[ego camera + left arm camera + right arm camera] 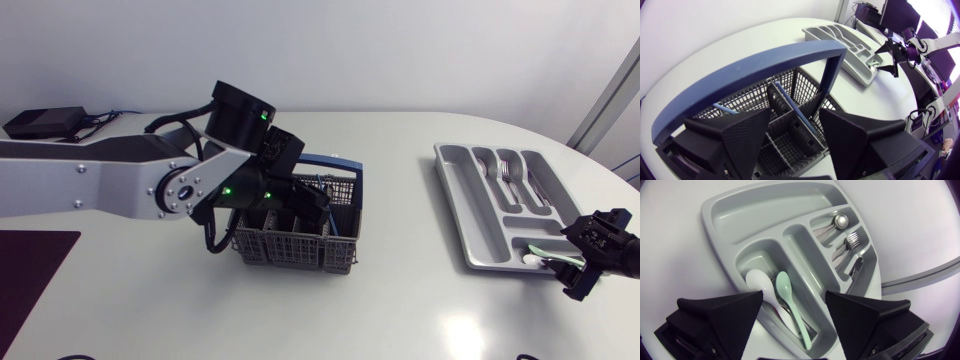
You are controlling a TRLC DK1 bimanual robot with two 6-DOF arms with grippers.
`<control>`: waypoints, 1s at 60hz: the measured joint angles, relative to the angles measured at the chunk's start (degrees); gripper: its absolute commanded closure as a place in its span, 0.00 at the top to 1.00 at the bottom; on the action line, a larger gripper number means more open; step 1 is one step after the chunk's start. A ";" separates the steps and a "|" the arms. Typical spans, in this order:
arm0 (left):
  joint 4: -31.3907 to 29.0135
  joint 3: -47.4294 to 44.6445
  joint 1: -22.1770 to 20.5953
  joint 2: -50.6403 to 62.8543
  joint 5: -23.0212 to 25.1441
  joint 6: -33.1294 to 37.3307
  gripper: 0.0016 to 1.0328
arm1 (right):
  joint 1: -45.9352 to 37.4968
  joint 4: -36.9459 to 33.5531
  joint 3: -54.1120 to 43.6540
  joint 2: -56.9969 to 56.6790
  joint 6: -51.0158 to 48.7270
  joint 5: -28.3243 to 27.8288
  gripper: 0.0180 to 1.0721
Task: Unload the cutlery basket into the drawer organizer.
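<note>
The grey mesh cutlery basket [300, 240] with a blue handle [755, 62] stands left of the table's middle. My left gripper [290, 205] hangs open just above it. Thin blue utensils [796, 114] stand in the compartments below and between its fingers [742, 137], untouched. The grey drawer organizer [455, 195] lies at the right. My right gripper [794, 302] is open over its near-end compartment, where a white spoon [760, 282] and a pale green spoon [790, 305] lie. A metal spoon [841, 221], forks [852, 241] and a knife [858, 266] fill the narrow slots.
A black box with cables [45, 122] lies at the back left corner. A dark mat [30, 270] covers the front left. Bare white tabletop [400, 270] separates basket and organizer.
</note>
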 measured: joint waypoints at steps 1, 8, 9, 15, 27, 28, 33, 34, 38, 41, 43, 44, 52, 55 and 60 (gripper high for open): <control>0.52 -0.24 0.00 0.02 -0.26 -0.04 0.67 | 0.22 0.02 -0.22 -0.20 0.26 0.00 0.87; 5.95 -2.21 0.00 1.36 -1.88 -1.55 0.66 | 2.32 -0.04 -2.45 -3.21 2.32 0.02 0.87; 6.43 -2.47 0.00 1.46 -2.16 -1.55 0.66 | 2.54 -0.04 -2.69 -3.54 2.54 0.00 0.87; 10.27 -4.37 -0.42 1.77 -4.07 -2.69 0.64 | 4.02 -0.07 -4.04 -5.57 3.93 0.00 0.87; 17.20 -6.60 -2.03 1.84 -7.17 -4.07 0.61 | 6.21 -0.07 -5.81 -7.30 5.92 0.02 0.87; 17.51 -6.69 -2.27 1.84 -7.58 -4.09 0.61 | 6.34 -0.09 -5.88 -7.30 5.95 0.04 0.87; 19.08 -6.75 -3.76 2.56 -9.25 -4.17 0.59 | 6.62 -0.09 -6.10 -7.30 6.14 0.07 0.87; 19.34 -6.75 -3.98 2.69 -9.51 -4.24 0.59 | 6.64 -0.07 -6.10 -7.30 6.14 0.13 0.87; 20.00 -6.75 -4.63 3.56 -10.03 -4.52 0.59 | 6.64 -0.07 -6.10 -7.30 6.16 0.15 0.87; 20.24 -6.75 -4.76 4.22 -10.14 -4.57 0.56 | 6.64 -0.07 -6.12 -7.30 6.14 0.17 0.87; 20.26 -6.73 -4.76 4.66 -10.43 -4.81 0.55 | 6.64 -0.07 -6.14 -7.30 6.16 0.17 0.87; 20.33 -6.73 -4.76 4.83 -10.54 -5.01 0.53 | 6.64 -0.07 -6.16 -7.30 6.14 0.15 0.87; 20.85 -6.73 -4.76 6.23 -11.72 -5.64 0.48 | 6.64 -0.04 -6.19 -7.30 6.14 0.15 0.87; 21.18 -6.73 -4.76 6.43 -11.74 -5.79 0.47 | 6.64 -0.04 -6.23 -7.30 6.14 0.15 0.87; 22.43 -6.69 -4.76 6.45 -11.78 -5.86 0.40 | 6.69 -0.02 -6.40 -7.37 6.14 0.11 0.87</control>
